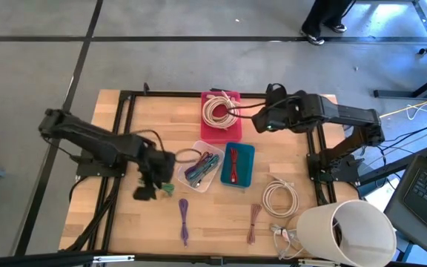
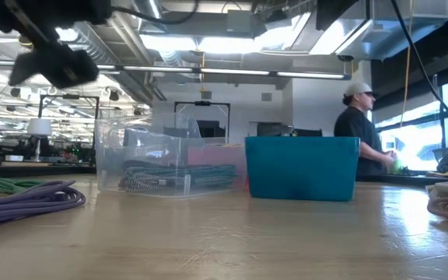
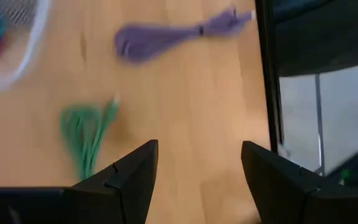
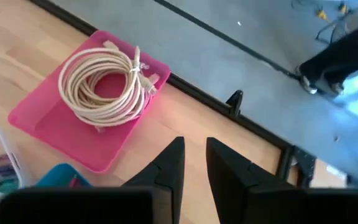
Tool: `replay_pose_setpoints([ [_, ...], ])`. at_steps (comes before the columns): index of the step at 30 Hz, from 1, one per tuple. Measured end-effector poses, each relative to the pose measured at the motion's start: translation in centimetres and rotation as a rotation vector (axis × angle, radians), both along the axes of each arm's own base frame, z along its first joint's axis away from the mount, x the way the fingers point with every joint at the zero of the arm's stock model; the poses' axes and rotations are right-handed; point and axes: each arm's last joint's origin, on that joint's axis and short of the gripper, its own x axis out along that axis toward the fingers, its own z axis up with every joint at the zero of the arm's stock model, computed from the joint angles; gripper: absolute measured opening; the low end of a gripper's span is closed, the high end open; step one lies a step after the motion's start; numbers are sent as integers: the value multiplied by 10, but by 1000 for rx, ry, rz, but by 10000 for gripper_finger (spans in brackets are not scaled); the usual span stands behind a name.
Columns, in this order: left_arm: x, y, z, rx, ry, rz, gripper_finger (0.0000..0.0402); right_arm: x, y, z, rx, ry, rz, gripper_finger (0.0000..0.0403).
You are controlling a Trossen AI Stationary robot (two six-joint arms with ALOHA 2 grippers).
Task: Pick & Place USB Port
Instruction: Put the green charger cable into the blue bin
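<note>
Nearest the front edge of the table [image 1: 154, 245], a purple cable [image 1: 184, 220] and a reddish-brown cable [image 1: 253, 222] lie flat, with a loose white coil [image 1: 279, 197] to their right. The left gripper [image 1: 148, 190] hangs well above the wood, pointing down, its fingers [image 3: 135, 177] set wide apart with nothing between them. A green cable [image 3: 86, 134] lies on the table just beside it, not touched. The left arm reaches in from the table's left side, bent at the elbow. Behind these, a clear bin [image 1: 200, 166] holds mixed cables, and a blue bin [image 1: 237, 164] touching its right side holds a red cable. Farthest back, a pink tray [image 4: 73, 134] carries a coiled white cable [image 4: 104, 84]. The right gripper [image 1: 260, 122] hovers just right of this tray, its fingers [image 4: 169, 165] narrowed to a slim gap and gripping nothing. The right arm extends level from the table's right side. A person [image 2: 362, 128] stands in the room beyond.
</note>
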Motion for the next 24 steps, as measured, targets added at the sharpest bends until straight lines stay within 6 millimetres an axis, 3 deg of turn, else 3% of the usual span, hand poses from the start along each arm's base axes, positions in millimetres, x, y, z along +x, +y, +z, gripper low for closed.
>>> replay_pose_setpoints([
  [5, 38, -17, -32, -15, 36, 29, 212, -4, 0, 3, -27, 77, 89, 69],
  [10, 63, -25, -50, -4, 131, 42, 180, -8, 0, 6, -44, 103, 127, 67],
  [13, 80, -29, -52, 5, 110, 32, 132, -13, 0, 9, -50, 101, 138, 68],
  [18, 100, -33, -49, 18, 67, 0, 18, -21, 0, 15, -52, 74, 141, 65],
  [24, 99, -43, -34, 32, 66, 32, 2, -30, 0, 21, -57, 56, 150, 61],
])
